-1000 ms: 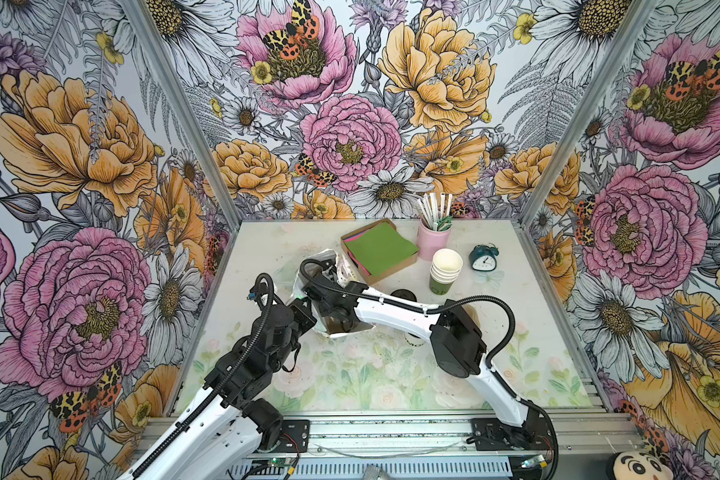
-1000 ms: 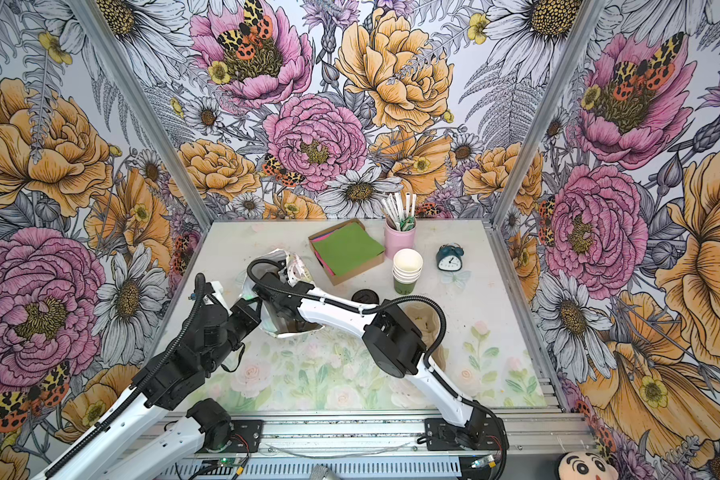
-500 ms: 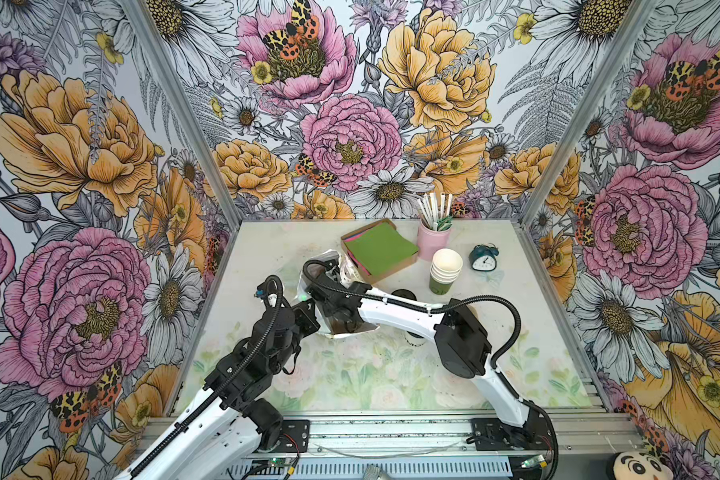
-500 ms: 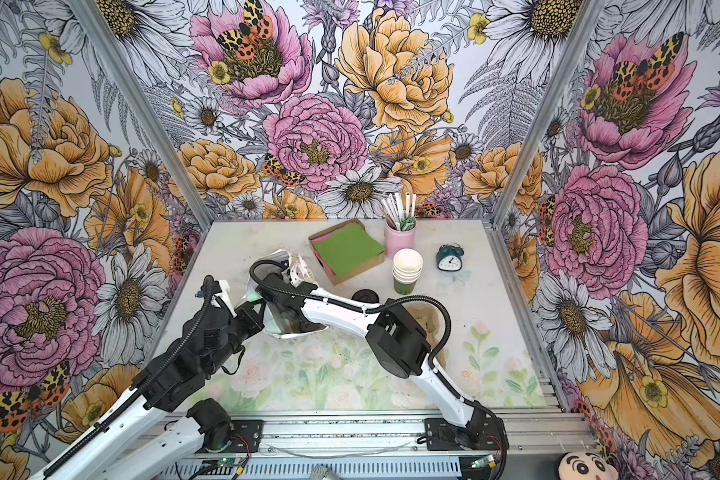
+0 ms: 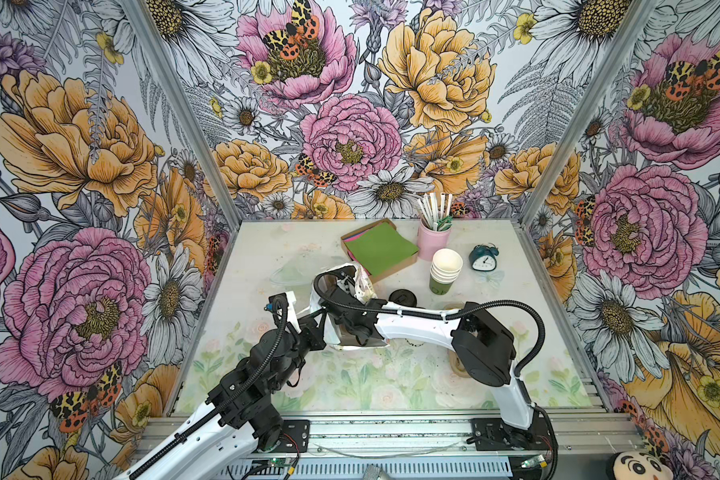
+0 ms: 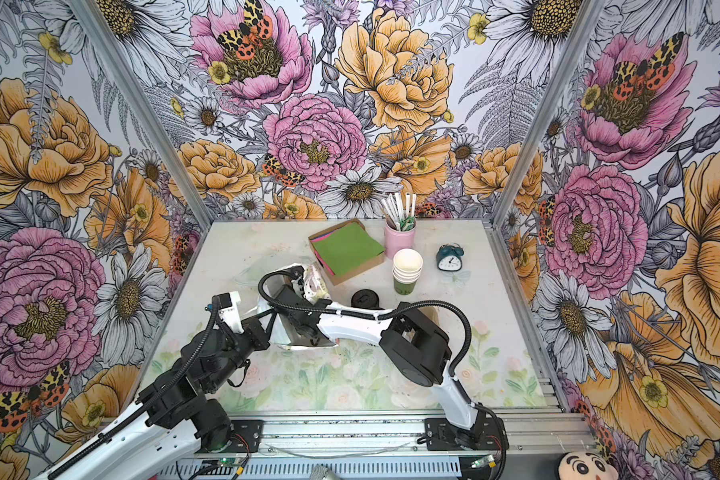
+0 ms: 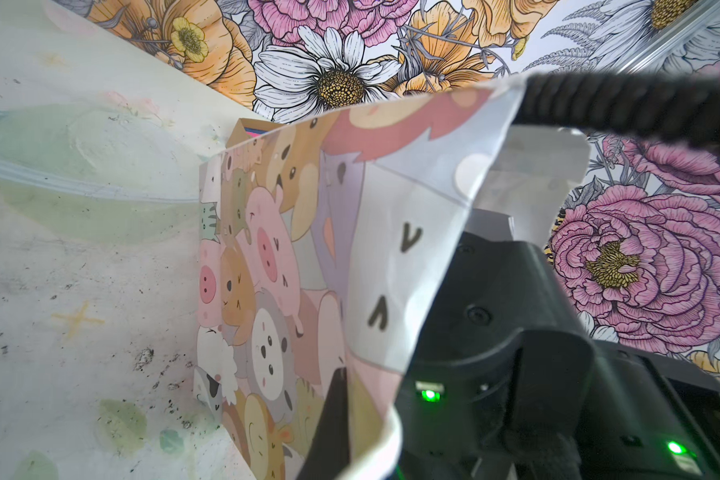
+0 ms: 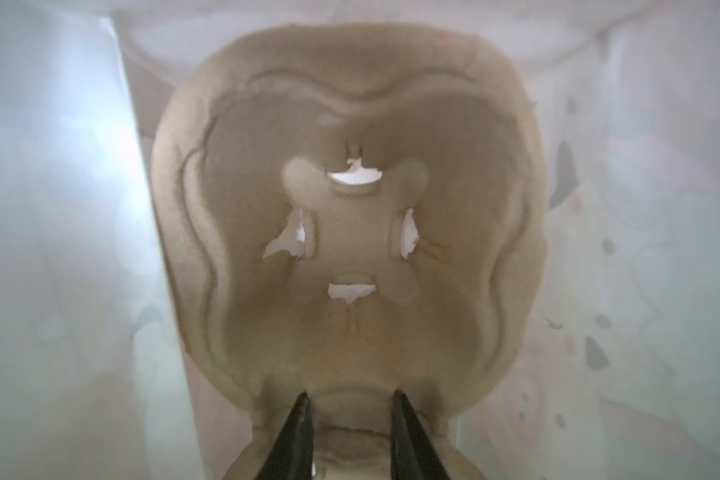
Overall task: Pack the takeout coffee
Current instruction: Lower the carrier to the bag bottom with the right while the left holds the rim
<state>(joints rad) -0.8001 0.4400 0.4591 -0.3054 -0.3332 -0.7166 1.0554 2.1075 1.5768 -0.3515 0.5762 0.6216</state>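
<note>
The takeout coffee shows in no view. A paper bag printed with cartoon animals (image 5: 364, 282) (image 6: 314, 284) (image 7: 267, 270) stands mid-table with its mouth upward. My left gripper (image 5: 323, 322) (image 6: 269, 322) (image 7: 350, 432) is shut on the bag's left rim. My right arm (image 5: 412, 328) reaches down into the bag, so in both top views its gripper is hidden inside. In the right wrist view my right gripper (image 8: 350, 409) is shut on the middle ridge of a brown moulded pulp cup carrier (image 8: 350, 332), which has white bag walls on both sides.
Behind the bag are an open box of green napkins (image 5: 381, 249), a pink cup of straws (image 5: 433, 239), a stack of lidless paper cups (image 5: 445, 270), a pile of black lids (image 5: 402, 297) and a teal alarm clock (image 5: 484, 258). A flat clear plastic bag (image 5: 296, 272) lies left of the paper bag.
My left arm has shifted a little to the right, keeping hold of the bag's rim. The right arm stays down inside the bag, hardly moved.
</note>
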